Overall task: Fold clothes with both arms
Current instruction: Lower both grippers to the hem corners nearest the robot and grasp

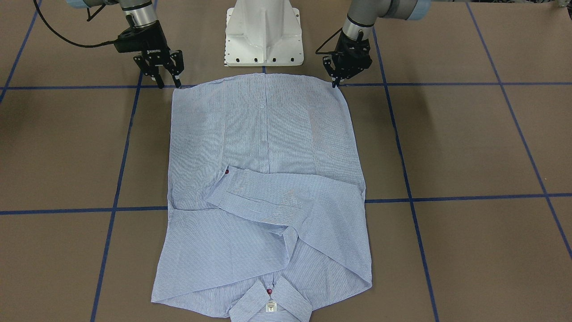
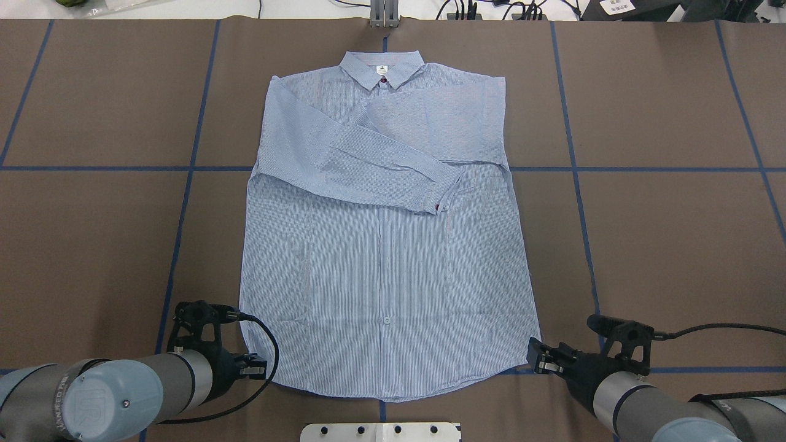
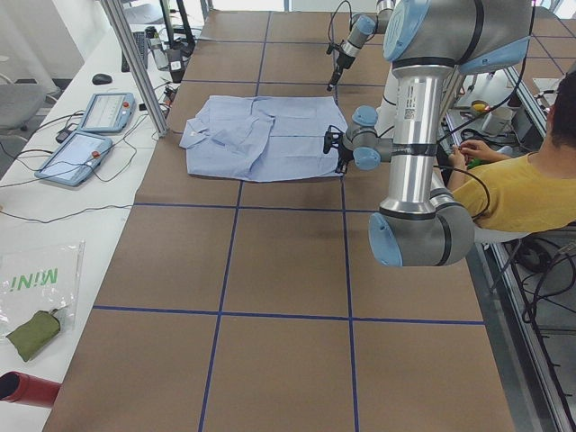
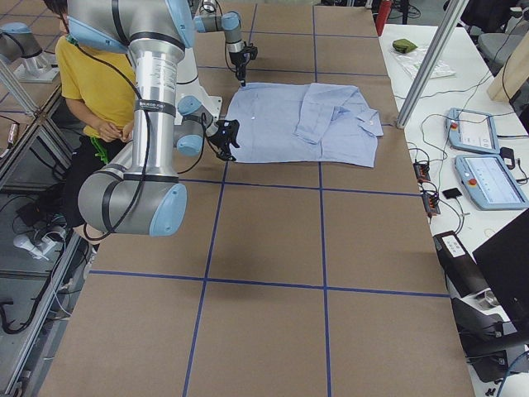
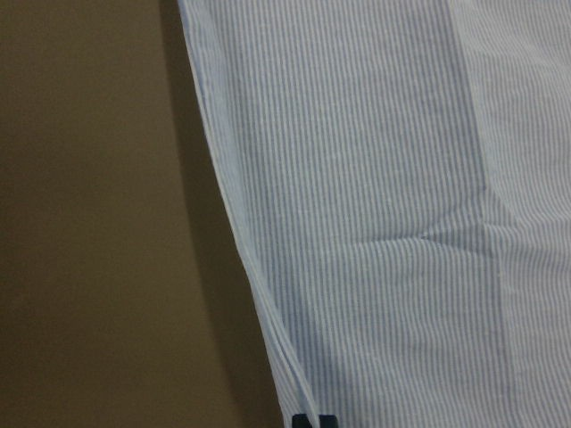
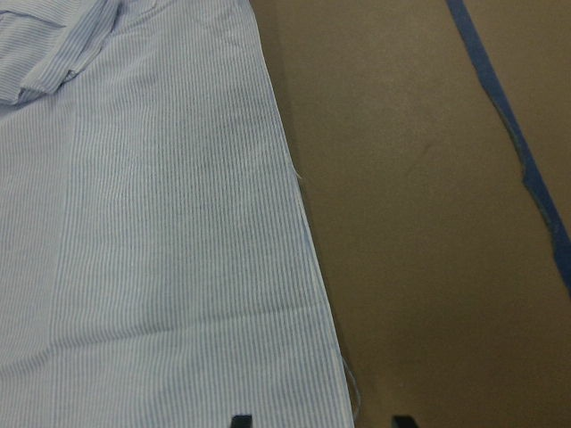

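The light blue striped shirt lies flat and buttoned on the brown table, collar far from me, both sleeves folded across the chest. My left gripper sits at the hem corner on my left. In the left wrist view its fingertips are closed together on the shirt's edge. My right gripper is open at the other hem corner. In the right wrist view its fingers stand wide apart around the corner of the hem. Both also show in the overhead view: left gripper, right gripper.
The white pedestal base stands just behind the hem, between the arms. Blue tape lines grid the brown table. A person in yellow sits behind the robot. Control tablets lie on the white side table beyond the collar.
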Available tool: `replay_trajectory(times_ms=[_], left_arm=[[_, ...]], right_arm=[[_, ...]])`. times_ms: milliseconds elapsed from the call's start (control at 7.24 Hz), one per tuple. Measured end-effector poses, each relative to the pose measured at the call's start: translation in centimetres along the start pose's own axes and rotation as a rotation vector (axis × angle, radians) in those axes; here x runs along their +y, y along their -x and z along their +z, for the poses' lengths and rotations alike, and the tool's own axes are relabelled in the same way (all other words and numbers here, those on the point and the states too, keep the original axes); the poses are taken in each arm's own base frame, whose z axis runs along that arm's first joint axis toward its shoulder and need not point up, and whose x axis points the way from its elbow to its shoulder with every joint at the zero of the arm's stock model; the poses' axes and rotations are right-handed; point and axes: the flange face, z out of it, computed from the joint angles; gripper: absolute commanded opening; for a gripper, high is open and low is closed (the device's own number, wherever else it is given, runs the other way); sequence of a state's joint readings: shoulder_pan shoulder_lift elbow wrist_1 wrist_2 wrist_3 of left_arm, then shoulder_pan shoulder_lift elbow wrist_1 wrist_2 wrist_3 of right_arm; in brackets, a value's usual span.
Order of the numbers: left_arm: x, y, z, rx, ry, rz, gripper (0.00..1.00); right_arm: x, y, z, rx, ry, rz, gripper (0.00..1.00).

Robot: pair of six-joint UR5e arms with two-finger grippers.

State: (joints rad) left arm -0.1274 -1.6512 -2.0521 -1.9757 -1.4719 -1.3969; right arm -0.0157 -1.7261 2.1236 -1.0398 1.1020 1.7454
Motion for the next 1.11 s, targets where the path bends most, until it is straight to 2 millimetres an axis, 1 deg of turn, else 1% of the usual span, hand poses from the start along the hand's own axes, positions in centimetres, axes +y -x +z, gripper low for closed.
replay_trajectory(times_ms=[138, 276, 415, 553, 829, 967, 1106], left_arm=[[0.0, 0.0, 0.0, -0.001, -0.002, 0.000, 0.00], [0.0, 0.0, 0.0, -0.001, -0.003, 0.000, 0.00], [0.0, 0.0, 0.0, -0.001, -0.004, 0.000, 0.00], [0.0, 0.0, 0.0, 0.000, -0.004, 0.000, 0.00], [0.0, 0.0, 0.0, -0.002, -0.004, 0.000, 0.00], [0.0, 0.0, 0.1, -0.002, -0.003, 0.000, 0.00], [0.0, 0.0, 0.1, -0.002, -0.004, 0.000, 0.00]], right_arm=[[0.6, 0.2, 1.0, 0.005, -0.010, -0.004, 0.59], [1.0, 0.3, 1.6, 0.008, -0.017, -0.008, 0.54], [1.3, 0.3, 1.9, 0.010, -0.020, -0.012, 0.51], [1.6, 0.2, 2.1, 0.013, -0.023, -0.018, 0.51], [2.4, 0.0, 2.5, 0.030, -0.028, -0.037, 0.43], [2.6, 0.1, 2.6, 0.037, -0.030, -0.044, 0.27], [2.7, 0.3, 2.6, 0.039, -0.030, -0.047, 0.07]])
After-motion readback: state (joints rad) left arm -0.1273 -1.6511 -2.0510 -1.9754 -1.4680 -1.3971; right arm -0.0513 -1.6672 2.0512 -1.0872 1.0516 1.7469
